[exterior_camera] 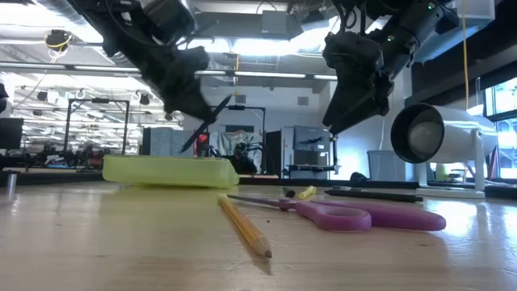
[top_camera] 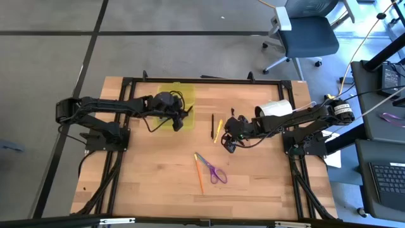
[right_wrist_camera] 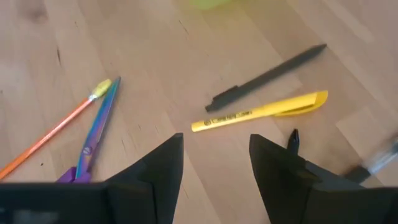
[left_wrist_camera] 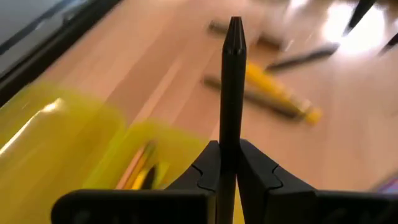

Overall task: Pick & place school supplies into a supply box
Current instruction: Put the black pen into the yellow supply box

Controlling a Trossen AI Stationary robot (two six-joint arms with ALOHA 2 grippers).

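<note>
In the supply box [left_wrist_camera: 74, 143], pencils [left_wrist_camera: 142, 168].

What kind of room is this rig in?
Probably a robotics lab or workshop: an office chair and a keyboard on a side desk flank the table, with equipment racks behind.

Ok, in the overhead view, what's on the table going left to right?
Yellow-green box with the left end effector over it → black pen → yellow pen → right end effector → white cylinder.
</note>
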